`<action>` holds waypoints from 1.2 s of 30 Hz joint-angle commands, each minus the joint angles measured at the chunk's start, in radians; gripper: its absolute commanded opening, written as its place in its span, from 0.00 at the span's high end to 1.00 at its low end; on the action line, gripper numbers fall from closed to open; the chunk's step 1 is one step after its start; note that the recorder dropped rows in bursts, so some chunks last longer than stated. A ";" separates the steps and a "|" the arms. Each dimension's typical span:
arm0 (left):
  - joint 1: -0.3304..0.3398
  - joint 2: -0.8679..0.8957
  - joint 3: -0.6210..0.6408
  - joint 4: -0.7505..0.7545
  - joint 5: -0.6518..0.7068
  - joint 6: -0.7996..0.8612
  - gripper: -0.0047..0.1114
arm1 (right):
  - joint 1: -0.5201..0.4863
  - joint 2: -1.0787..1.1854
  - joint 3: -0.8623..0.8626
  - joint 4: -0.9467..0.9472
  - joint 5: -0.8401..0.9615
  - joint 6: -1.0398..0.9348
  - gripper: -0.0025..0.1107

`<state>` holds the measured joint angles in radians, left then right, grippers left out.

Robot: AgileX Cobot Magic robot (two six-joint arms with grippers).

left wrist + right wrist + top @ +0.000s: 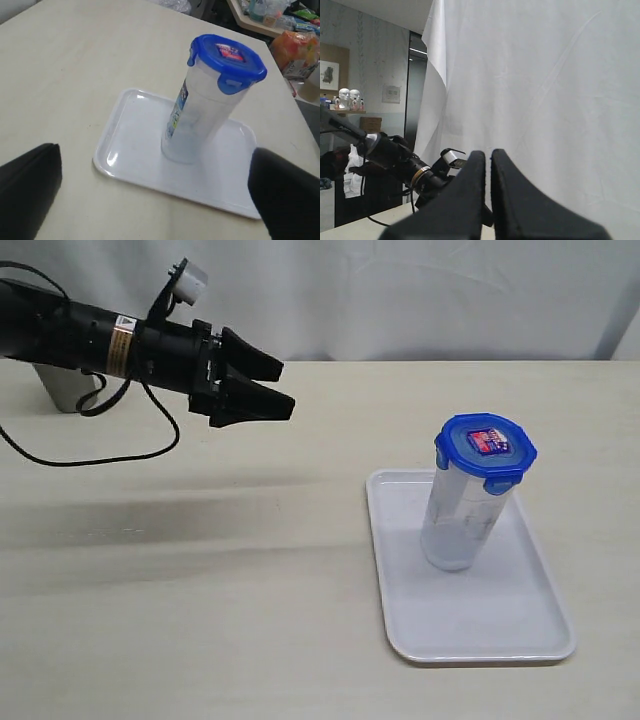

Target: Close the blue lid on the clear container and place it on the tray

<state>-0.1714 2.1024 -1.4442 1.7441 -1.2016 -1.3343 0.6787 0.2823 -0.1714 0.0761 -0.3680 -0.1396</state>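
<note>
The clear container [458, 525] stands upright on the white tray [470, 625] at the right of the table. The blue lid [485, 445] sits on its top, sticker up. My left gripper [287, 388] hovers open and empty above the table's back left, well apart from the container and pointing toward it. The left wrist view looks past the two spread fingers of that gripper [156, 165] to the container [192, 125], its lid [227, 55] and the tray [130, 130]. My right gripper [488, 155] is shut on nothing, raised toward the curtain; the exterior view does not show it.
A white curtain hangs behind the table. A grey object stands at the back left, and a black cable [100, 455] hangs from the left arm. Beyond the table's far edge, the left wrist view shows clutter [295, 50]. The left arm [405, 165] appears in the right wrist view.
</note>
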 commanded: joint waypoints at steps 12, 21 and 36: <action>0.073 -0.427 0.240 0.000 0.000 0.105 0.05 | -0.006 -0.005 0.004 -0.001 0.006 -0.003 0.94; 0.187 -0.694 0.493 -0.045 0.008 0.191 0.05 | -0.006 -0.005 0.004 -0.001 0.006 -0.003 0.94; 0.246 -1.181 0.825 0.000 0.058 0.040 0.05 | -0.006 -0.005 0.004 -0.001 0.006 -0.003 0.94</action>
<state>0.0713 1.0011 -0.6550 1.7339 -1.1505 -1.2339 0.6787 0.2823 -0.1714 0.0761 -0.3661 -0.1396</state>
